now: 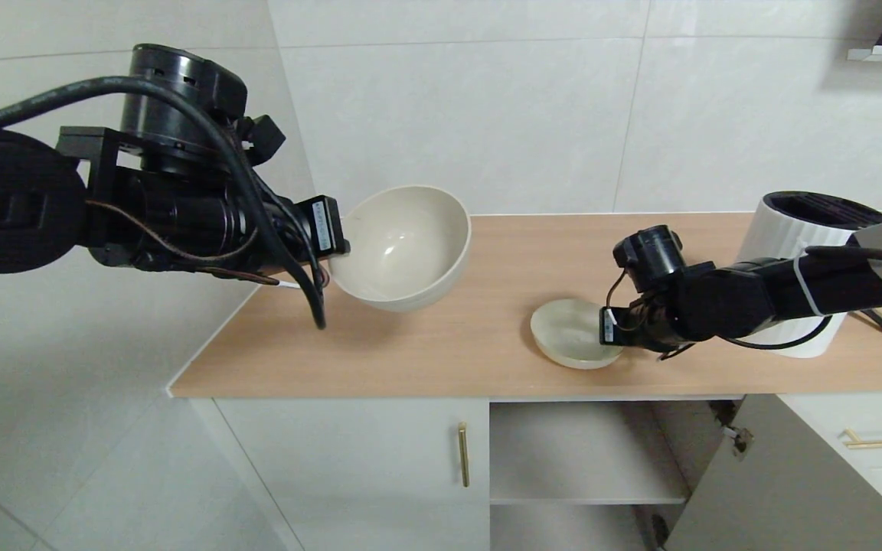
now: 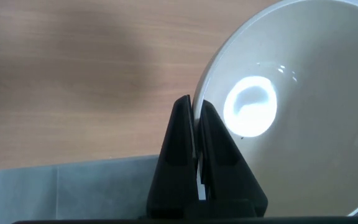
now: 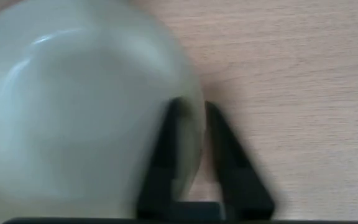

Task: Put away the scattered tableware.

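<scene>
Above counter (image 1: 487, 337), bowl (image 1: 403, 249) tilted, mouth toward camera.

Table (image 1: 487, 337): light wood top. On it, toward the right end: white ribbed container (image 1: 774, 233), dark rim, upright. Behind the table: white tiled wall (image 1: 533, 107). Below the table: white cabinet, closed door with gold handle (image 1: 463, 454); beside it an open compartment with shelf (image 1: 571, 499), its door (image 1: 762, 490) swung outward.

We see bright, even overhead light, a glare spot inside the bowl (image 2: 291, 106), and soft shadows on the worktop (image 1: 487, 344)
</scene>
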